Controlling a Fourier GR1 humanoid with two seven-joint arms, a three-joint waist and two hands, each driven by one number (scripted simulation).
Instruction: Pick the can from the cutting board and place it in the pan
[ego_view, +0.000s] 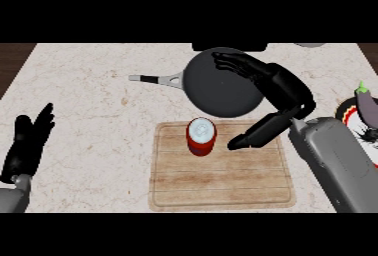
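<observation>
A red can (201, 137) with a pale lid stands upright on the far edge of the wooden cutting board (220, 185). Just behind the board lies a dark grey pan (214, 92), its handle (155, 79) pointing left. My right hand (284, 92) is open, to the right of the can and apart from it. Its fingers (235, 62) stretch over the pan's far side and its thumb (251, 137) points at the can from the right. My left hand (29, 142) rests open at the left edge, fingers up.
A plate (348, 111) with an eggplant (367, 107) on it sits at the right edge, beside my right forearm. A pale object (311, 45) shows at the top right edge. Dark floor borders the marble counter at both far corners.
</observation>
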